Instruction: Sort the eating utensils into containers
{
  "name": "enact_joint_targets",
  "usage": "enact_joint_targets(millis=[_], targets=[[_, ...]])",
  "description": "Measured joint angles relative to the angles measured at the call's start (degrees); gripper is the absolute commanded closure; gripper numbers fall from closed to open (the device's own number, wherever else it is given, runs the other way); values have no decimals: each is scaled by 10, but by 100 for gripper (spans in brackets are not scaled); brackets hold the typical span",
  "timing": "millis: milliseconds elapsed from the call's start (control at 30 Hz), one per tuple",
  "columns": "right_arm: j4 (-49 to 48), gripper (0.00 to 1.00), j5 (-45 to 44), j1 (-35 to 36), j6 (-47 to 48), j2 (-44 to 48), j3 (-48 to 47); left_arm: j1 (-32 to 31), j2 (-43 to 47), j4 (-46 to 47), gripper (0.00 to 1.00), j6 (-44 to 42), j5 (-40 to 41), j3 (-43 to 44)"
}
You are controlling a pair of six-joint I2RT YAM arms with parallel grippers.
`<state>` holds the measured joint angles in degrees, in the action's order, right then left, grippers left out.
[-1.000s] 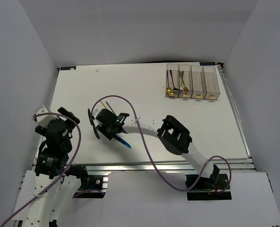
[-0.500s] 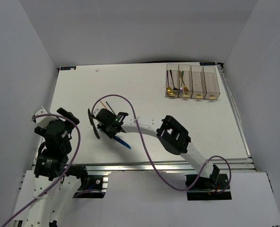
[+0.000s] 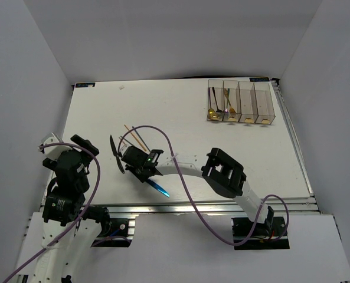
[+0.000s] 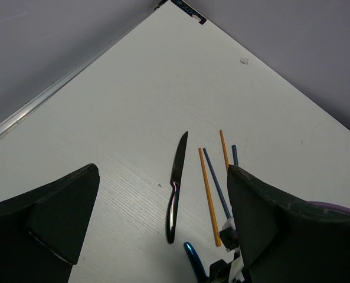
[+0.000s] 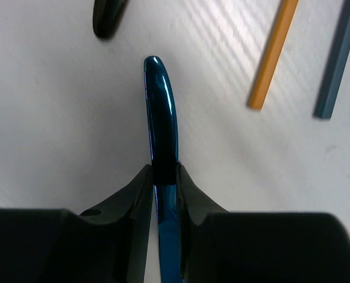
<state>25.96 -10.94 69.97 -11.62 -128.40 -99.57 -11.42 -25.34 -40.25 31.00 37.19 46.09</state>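
The blue knife (image 5: 160, 100) is clamped between the shut fingers of the right gripper (image 5: 163, 175), at 7 o'clock on the table. It is best lifted level, cleared of the orange chopstick (image 5: 273, 53), then carried toward the containers (image 3: 241, 101) at 1 o'clock.

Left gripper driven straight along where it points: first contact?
Likely the wall beyond the table's far left corner, centred ahead of the open left gripper; depth unclear.
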Motion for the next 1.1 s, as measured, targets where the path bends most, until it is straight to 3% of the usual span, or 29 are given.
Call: enact_joint_targets(millis=[300, 833, 967, 1100], targets=[[12, 100, -13, -6, -14, 64, 90, 0, 5, 0, 2, -1, -2, 0], [8, 100, -17, -123, -30, 205, 199, 0, 6, 1, 2, -1, -3, -4], [12, 100, -14, -170, -30, 230, 220, 0, 6, 2, 2, -2, -4, -4], [10, 100, -7, -278, -28, 257, 224, 0, 6, 3, 2, -2, -6, -4]])
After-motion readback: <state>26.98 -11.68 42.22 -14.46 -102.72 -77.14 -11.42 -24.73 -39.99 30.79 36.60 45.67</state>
